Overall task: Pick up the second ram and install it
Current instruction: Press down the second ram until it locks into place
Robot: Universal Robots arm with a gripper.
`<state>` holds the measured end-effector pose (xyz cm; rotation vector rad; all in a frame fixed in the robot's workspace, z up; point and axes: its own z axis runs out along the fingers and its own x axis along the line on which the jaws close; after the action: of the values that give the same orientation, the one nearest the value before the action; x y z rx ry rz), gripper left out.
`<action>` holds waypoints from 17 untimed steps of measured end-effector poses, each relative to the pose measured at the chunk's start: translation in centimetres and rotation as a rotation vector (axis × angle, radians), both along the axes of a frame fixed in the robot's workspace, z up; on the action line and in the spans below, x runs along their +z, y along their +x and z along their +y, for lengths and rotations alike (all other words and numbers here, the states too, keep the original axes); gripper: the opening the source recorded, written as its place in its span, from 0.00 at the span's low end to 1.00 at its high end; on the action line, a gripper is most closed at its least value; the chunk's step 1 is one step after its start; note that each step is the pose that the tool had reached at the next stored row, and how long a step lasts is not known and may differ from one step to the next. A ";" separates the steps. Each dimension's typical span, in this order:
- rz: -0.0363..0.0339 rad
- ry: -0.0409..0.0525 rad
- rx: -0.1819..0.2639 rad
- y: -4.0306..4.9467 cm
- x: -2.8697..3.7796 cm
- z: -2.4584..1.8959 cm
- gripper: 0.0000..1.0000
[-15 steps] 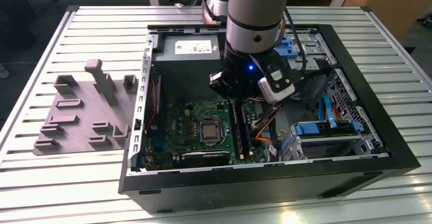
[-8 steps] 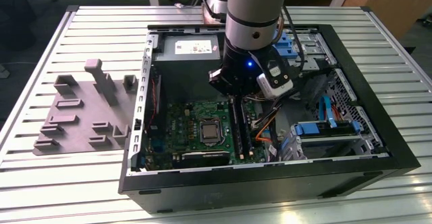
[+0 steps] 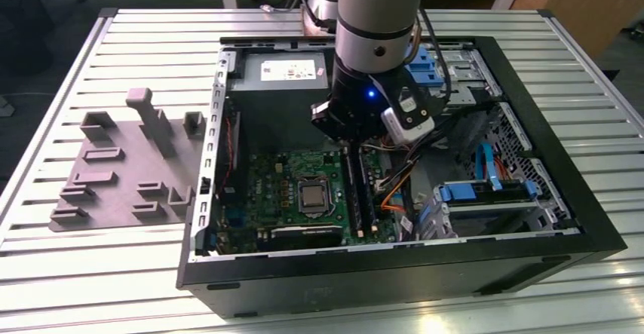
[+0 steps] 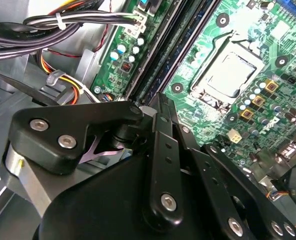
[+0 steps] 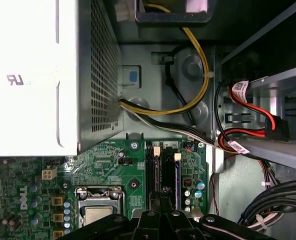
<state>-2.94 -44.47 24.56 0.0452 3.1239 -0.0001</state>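
- Gripper down inside the case, over the slots
- Jaws nearly together; grip on the ram impossible to tell

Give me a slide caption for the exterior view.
Robot arm's end effector lowered into the open black computer case, above the green motherboard's long black memory slots.

Power supply label: we see a white sticker with small print, far in the case; nothing legible.
Motherboard: we see a white printed logo in the first wrist view.
Cable tags: white tags on red cables; we cannot read the print.
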 end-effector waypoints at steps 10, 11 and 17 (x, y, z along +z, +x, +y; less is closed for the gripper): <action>-0.0057 0.0003 0.000 0.00 -0.65 0.54 0.11; -0.0057 0.0003 0.000 0.00 -0.73 0.61 0.11; -0.0057 0.0002 0.000 0.00 -1.19 0.93 0.11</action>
<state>-2.94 -43.53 23.37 0.0450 3.1182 0.0003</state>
